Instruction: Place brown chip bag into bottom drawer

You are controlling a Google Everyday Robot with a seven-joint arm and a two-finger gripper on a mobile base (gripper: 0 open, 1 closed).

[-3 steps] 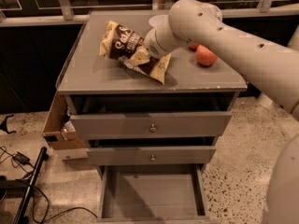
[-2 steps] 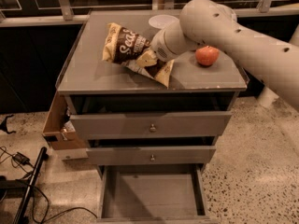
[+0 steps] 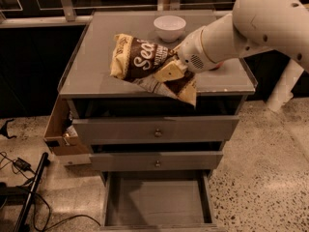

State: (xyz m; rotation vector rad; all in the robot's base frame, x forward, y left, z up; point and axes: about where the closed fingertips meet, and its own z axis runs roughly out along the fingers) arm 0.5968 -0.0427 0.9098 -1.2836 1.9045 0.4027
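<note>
The brown chip bag (image 3: 145, 62), dark brown in the middle with cream-yellow ends and white lettering, hangs tilted in the air above the cabinet top's front edge. My gripper (image 3: 169, 70) is shut on the bag's right half; a cream finger lies across the bag. The white arm comes in from the upper right. The bottom drawer (image 3: 157, 204) is pulled open below; its grey floor is bare.
A white bowl (image 3: 169, 27) stands at the back of the grey cabinet top (image 3: 94, 57). The two knobbed drawers (image 3: 157, 132) are shut. A brown cardboard box (image 3: 60, 134) stands at the cabinet's left side. Cables lie on the floor at the left.
The bag has been lifted off the cabinet top and carried forward toward its front edge, held in my gripper. The red ball is now hidden behind the arm.
</note>
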